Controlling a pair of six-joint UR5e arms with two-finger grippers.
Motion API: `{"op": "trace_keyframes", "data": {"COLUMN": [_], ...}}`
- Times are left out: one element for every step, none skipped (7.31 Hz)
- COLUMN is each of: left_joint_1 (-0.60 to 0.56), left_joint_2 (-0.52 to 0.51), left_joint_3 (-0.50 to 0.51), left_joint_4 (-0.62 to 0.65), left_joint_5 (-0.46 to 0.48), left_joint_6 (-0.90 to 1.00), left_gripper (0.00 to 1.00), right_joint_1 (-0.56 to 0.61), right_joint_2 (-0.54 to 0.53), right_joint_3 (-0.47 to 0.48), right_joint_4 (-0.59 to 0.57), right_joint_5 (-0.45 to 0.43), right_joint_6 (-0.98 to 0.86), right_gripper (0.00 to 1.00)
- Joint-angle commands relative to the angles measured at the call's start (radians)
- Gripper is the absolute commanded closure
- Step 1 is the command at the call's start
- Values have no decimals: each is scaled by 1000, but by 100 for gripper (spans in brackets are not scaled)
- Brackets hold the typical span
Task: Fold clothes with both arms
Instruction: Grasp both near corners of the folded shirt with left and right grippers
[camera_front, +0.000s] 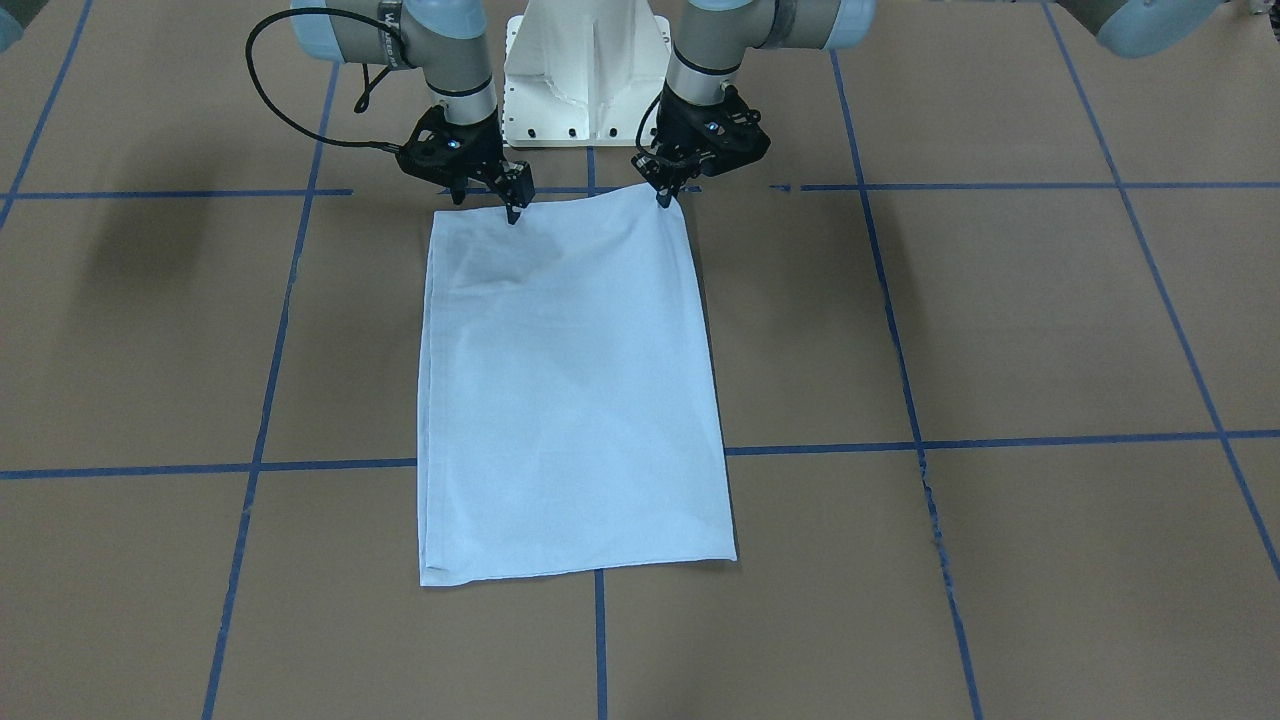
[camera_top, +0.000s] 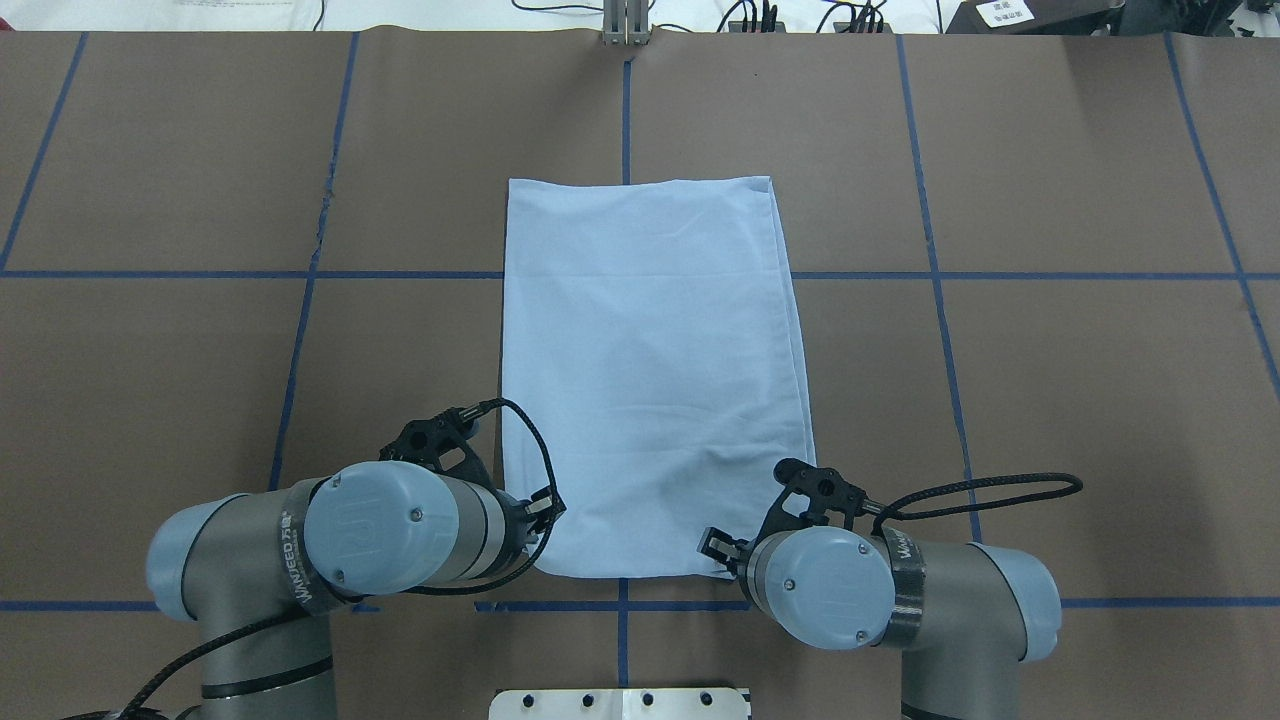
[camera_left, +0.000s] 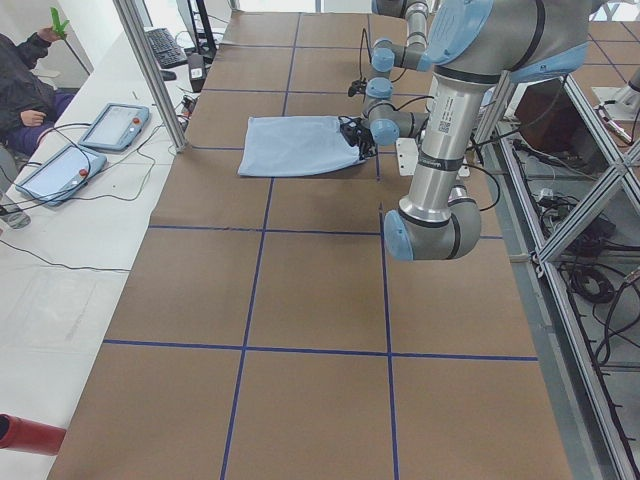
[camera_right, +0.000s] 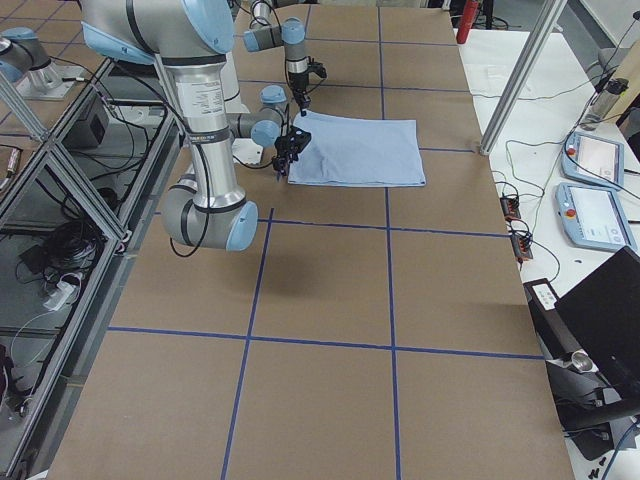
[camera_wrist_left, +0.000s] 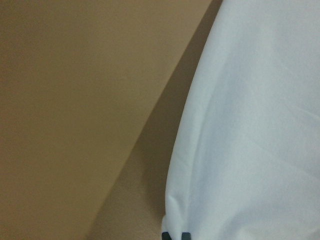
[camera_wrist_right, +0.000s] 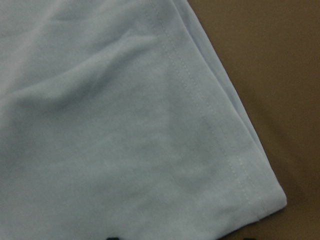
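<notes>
The T-shirt lies flat on the brown table, folded into a smooth pale-blue rectangle with its short edge toward my base. The front-facing view shows my left gripper pinched on one near corner. My right gripper stands at the other. The right wrist view shows the double-stitched hem and the right jaws spread apart.

Even overhead light, no glare; soft shadows lie on the table. The left wrist view is blurred, the shirt casting a dark shadow.
</notes>
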Motion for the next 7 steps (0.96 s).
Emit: {"op": "trace_keyframes", "data": {"left_joint_1": [0,0,0,0,0,3,3], "left_joint_2": [-1,-1,-1,2,1,-1,1], "left_joint_3": [0,0,0,2,2,3,3], "left_joint_4": [-1,-1,-1,-3,-3,-3,-3], "left_joint_5": [0,1,1,1,1,1,1], "left_joint_6": [0,0,0,0,0,0,0], "left_gripper": [100,100,100,100,100,100,100], "right_joint_1": [1,1,4,11,22,33,42], "right_joint_2": [0,2,2,3,18,46,76], "right_joint_3": [1,4,9,16,12,9,10], "right_joint_4": [0,0,0,0,-5,-36,-67], "right_joint_5": [5,7,7,8,8,8,8], "right_joint_6": [-1,-3,-3,-4,-4,-6,-6], "right_gripper": [47,63,78,89,92,100,100]}}
